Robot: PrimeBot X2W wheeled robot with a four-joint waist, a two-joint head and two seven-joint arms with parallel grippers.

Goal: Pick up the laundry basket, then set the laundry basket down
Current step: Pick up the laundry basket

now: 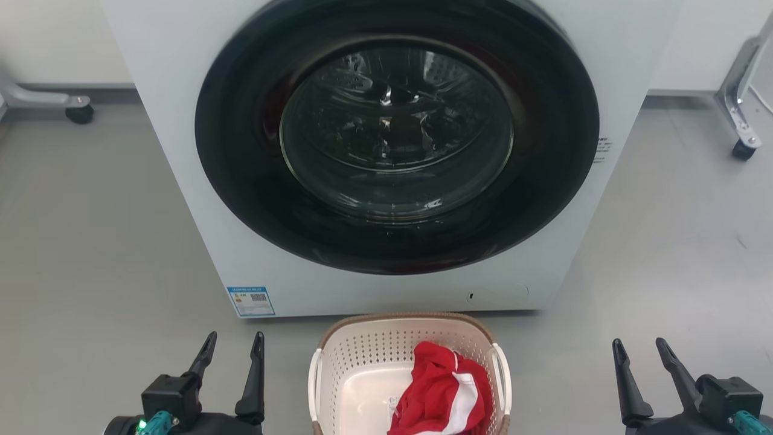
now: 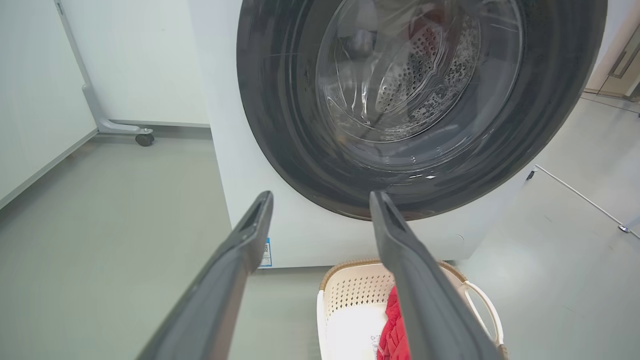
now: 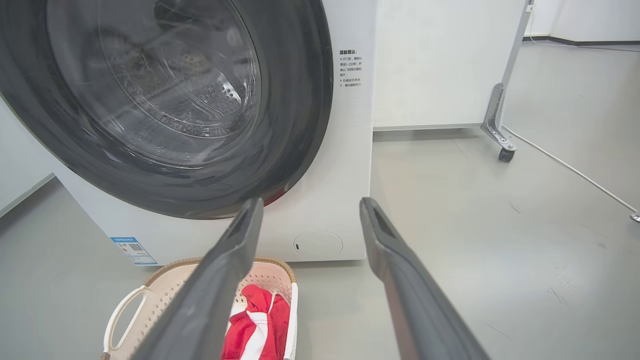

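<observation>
The laundry basket (image 1: 368, 356) stands on the floor just in front of the washer, cream-white with a brown rim and white side handles. A red and white garment (image 1: 444, 393) lies in its right half. My left gripper (image 1: 234, 343) is open, left of the basket and apart from it. To the basket's right, my right gripper (image 1: 640, 349) is open too, well clear of the handle. The left wrist view has the basket (image 2: 350, 295) low and right behind my open left gripper (image 2: 321, 200). The right wrist view has the basket (image 3: 165, 290) low and left of my open right gripper (image 3: 310, 205).
A white front-loading washer (image 1: 181, 121) with a shut dark round door (image 1: 395, 139) rises directly behind the basket. Wheeled metal stand legs sit at the back left (image 1: 78, 112) and back right (image 1: 741, 145). Grey floor (image 1: 90, 241) spreads on both sides.
</observation>
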